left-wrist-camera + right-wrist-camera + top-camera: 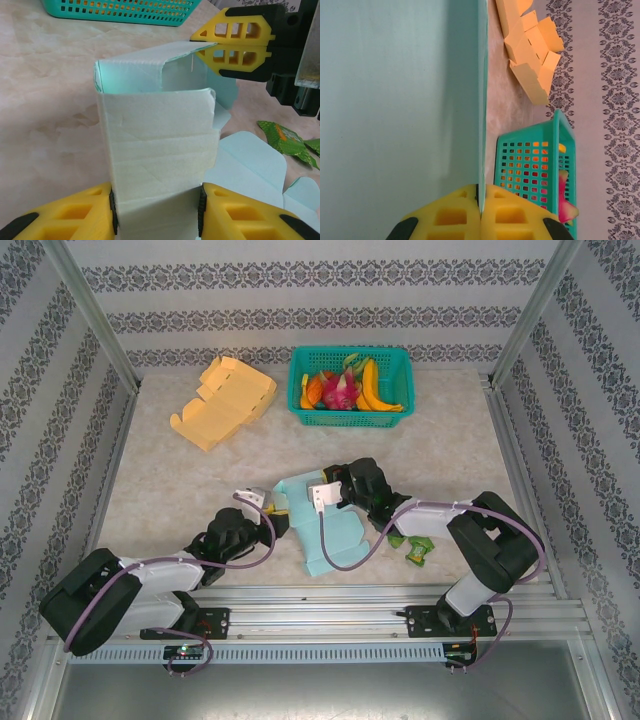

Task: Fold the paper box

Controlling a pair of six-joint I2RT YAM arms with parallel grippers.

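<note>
Well, the paper box (335, 540) is standing half-formed at the near middle of the table (180, 480), btw the two arms. The left claw (157, 202) is clamping its folded wall, and the right claw (198, 46) is pinching the top flap, closed tight. If the arms are pulling apart, I think the thin flap is risking to tear or slip out.

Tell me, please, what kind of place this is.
Probably a staged robot lab cell: aluminium posts fence the table, wallpaper panels serve as walls, and two arms are bolted to a rail.
</note>
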